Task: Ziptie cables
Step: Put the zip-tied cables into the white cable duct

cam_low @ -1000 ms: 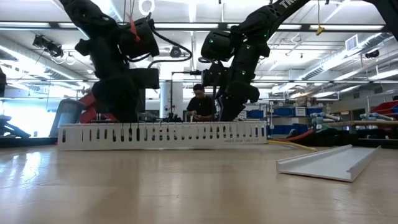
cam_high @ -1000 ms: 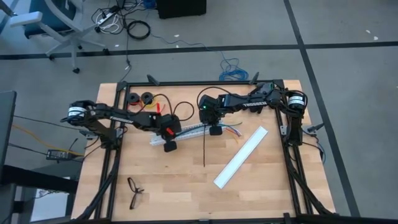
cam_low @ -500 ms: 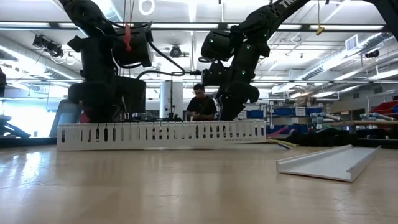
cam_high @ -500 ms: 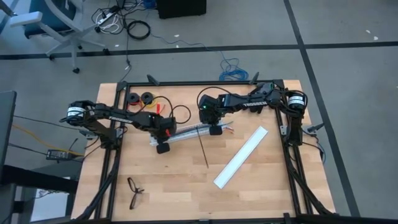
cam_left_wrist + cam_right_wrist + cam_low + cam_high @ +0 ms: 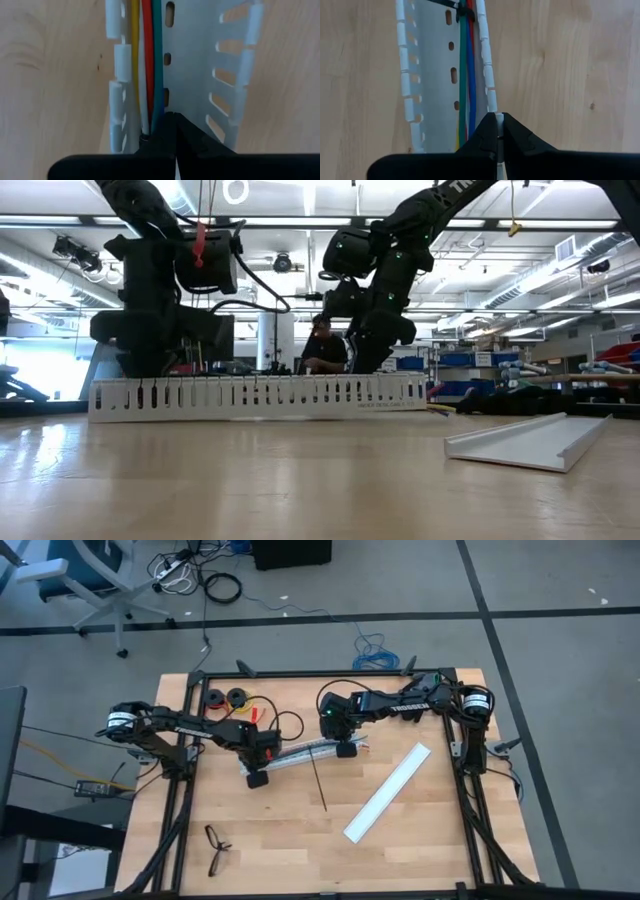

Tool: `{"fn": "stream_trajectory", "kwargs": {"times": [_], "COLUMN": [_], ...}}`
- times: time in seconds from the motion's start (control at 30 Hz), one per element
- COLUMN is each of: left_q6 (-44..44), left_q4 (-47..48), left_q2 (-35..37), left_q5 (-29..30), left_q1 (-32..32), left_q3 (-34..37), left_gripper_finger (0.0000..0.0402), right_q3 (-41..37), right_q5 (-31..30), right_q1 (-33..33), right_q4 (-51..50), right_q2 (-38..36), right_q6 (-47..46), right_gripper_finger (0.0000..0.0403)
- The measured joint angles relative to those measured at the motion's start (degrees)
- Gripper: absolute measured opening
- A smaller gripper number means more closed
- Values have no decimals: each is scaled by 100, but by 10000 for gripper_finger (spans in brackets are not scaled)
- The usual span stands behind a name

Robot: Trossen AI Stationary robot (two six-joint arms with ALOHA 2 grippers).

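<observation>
A white slotted rail [image 5: 300, 754] lies flat on the table between my two grippers. The cables [image 5: 150, 60], yellow, red, white and teal, lie along its channel beside one wall. They also show in the right wrist view as cables [image 5: 466, 75]. The thin black ziptie [image 5: 319, 780] crosses the cables at the rail [image 5: 464, 11], and its long end lies on the table toward the near edge. My left gripper [image 5: 260, 762] is shut inside the channel [image 5: 170, 120]. My right gripper [image 5: 345, 747] is shut at the rail's other end [image 5: 498, 120]. My left gripper comes from above, pointing down into the channel, and meets the cables' end [image 5: 149, 131] where the wires run under one finger [image 5: 159, 140]. That finger hides the place of contact. The cables stay lying in the rail. My right gripper pinches the rail's slotted side wall [image 5: 494, 111] between its two fingers, coming from above. The rail stays on the table.
A white rail cover [image 5: 388, 792] lies slanted on the right half of the table, also seen in the low view [image 5: 530, 442]. Glasses [image 5: 217, 848] lie near the near-left corner. Two black spools [image 5: 225, 696] with red and yellow wire sit at the far edge.
My left gripper has moved a little toward the table's left edge, staying shut. The ziptie's end at the rail has gone leftward with it while its free end stayed near its place, so the strip now slants. The coloured wires beyond my right gripper have drawn into the rail.
</observation>
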State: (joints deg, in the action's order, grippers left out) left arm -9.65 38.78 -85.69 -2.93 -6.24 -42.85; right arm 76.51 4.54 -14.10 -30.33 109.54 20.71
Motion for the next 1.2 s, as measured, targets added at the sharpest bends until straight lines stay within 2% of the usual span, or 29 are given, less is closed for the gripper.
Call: {"fn": "stream_trajectory", "kwargs": {"times": [0.37,0.63,0.83,0.97,1.2], "left_q6": [-196,-194,-243,-238,-120], "left_q4": [134,-269,-381,-364,-362], "left_q2": [361,921,1078,1064,1062], "left_q5": [72,792,1247,1251,1388], "left_q1": [31,154,155,155,155], "left_q3": [4,0,0,7,4], "left_gripper_finger": [3,6,6,7,7], "right_q3": [0,0,0,0,0], "right_q5": [-24,-22,-22,-20,-48], "right_q1": [-3,-3,-3,-3,5], "right_q4": [-26,-14,7,9,19], "right_q2": [0,0,0,0,-20], "right_q6": [4,-7,-14,-17,-22], "right_gripper_finger": [2,2,4,30,103]}}
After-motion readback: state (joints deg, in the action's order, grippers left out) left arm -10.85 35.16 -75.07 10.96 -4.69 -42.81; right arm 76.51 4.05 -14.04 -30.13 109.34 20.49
